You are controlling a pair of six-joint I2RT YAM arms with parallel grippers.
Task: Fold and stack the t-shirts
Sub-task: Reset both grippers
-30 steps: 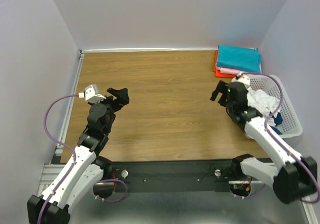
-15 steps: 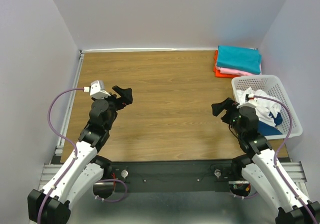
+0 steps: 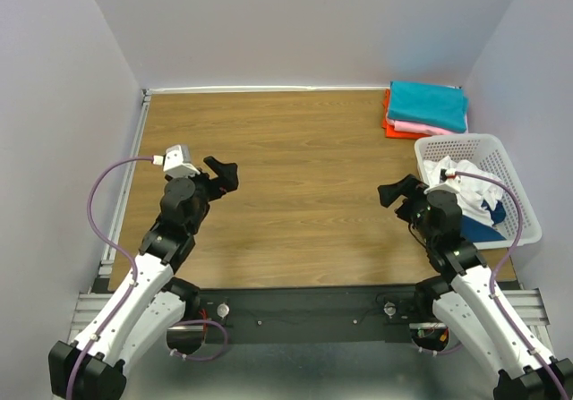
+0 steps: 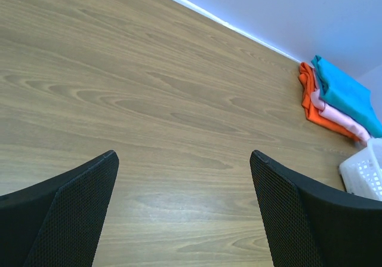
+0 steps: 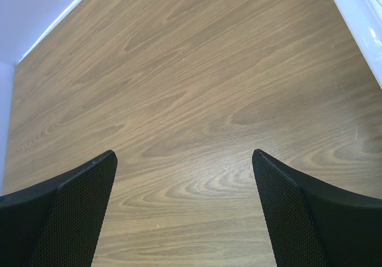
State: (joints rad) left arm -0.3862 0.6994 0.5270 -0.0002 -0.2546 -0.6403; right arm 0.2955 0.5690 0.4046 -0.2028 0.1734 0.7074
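The left gripper [image 3: 222, 174] and the right gripper [image 3: 394, 191] are both spread wide, with nothing in them. A big stretch of the wooden table [image 3: 304, 149] lies between them. The folded t-shirts [image 3: 426, 109] sit stacked in the far right corner by the walls (teal on top, then pink, then orange-red). Just beside the right gripper, at the table's right edge, the basket [image 3: 457, 139] holds a crumpled white shirt [image 3: 452, 174] and a dark blue shirt [image 3: 488, 210].

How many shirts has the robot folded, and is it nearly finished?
Three look done: the teal shirt lies folded on the pink shirt and the orange-red shirt in the far right corner. Nothing is in hand: the left gripper and the right gripper hang open and empty over the table. Left to do: at least the white shirt and the dark blue shirt lie crumpled in the basket.
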